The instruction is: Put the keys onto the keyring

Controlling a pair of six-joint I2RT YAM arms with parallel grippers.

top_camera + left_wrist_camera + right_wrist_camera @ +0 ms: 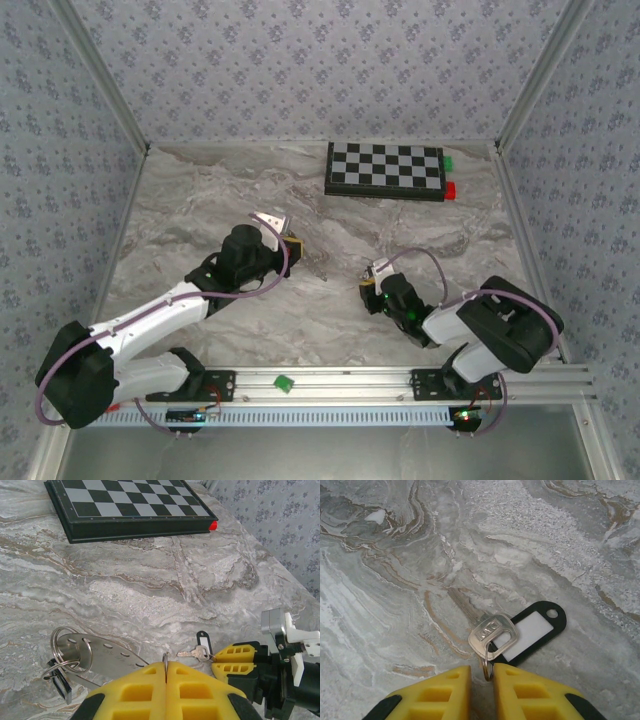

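The key lies flat on the worktop just ahead of the right claw, blade running away to the left and tag to the right. Its loop stands in that claw's narrow gap, pinched or not I cannot tell. The left claw is closed on a thin ring held edge-on, the key ahead to its right; its wrist view adds a steel plate to the left, while the right wrist view gives the loop's fit.

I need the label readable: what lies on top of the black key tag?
The silver key's head lies over the tag's ring end, covering that part of its white insert; the rest shows.
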